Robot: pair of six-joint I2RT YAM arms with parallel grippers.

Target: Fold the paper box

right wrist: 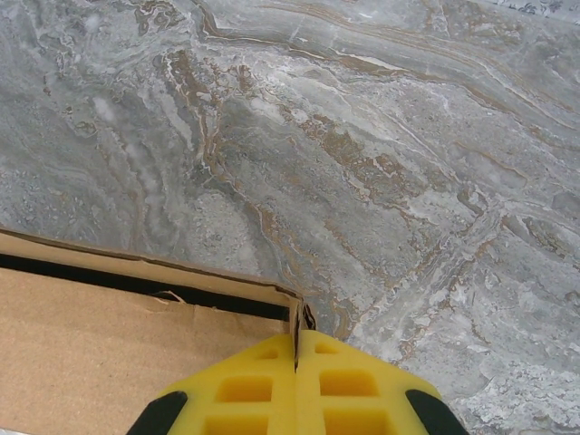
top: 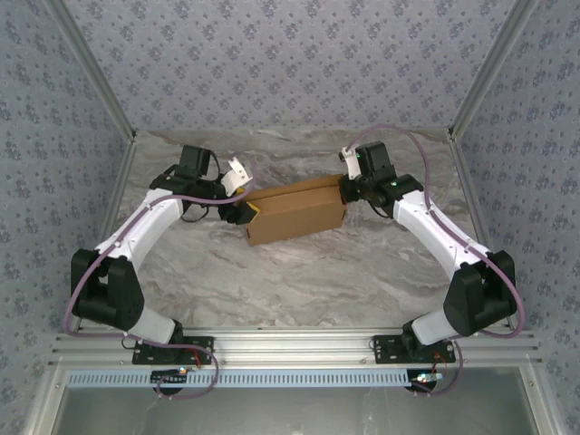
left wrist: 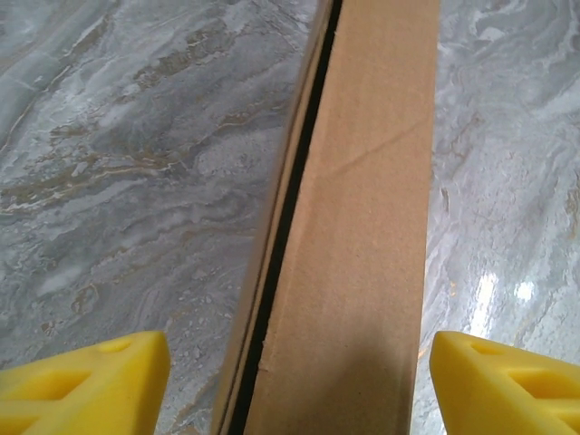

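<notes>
The paper box (top: 294,213) lay on the table (top: 299,281) between the arms. The left fingers (left wrist: 82,385) stood wide, straddling its end and holding nothing. The right fingers (right wrist: 344,381) were pinched together, apparently on its corner wall. Best to hold that pinch firm while the left seated the gaping flap.

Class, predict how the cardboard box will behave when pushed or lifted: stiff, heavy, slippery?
The box is probably fairly stiff: its folded walls look straight, with one faint crease. Likely light, being thin hollow cardboard. It may slide easily on the glossy table.
</notes>
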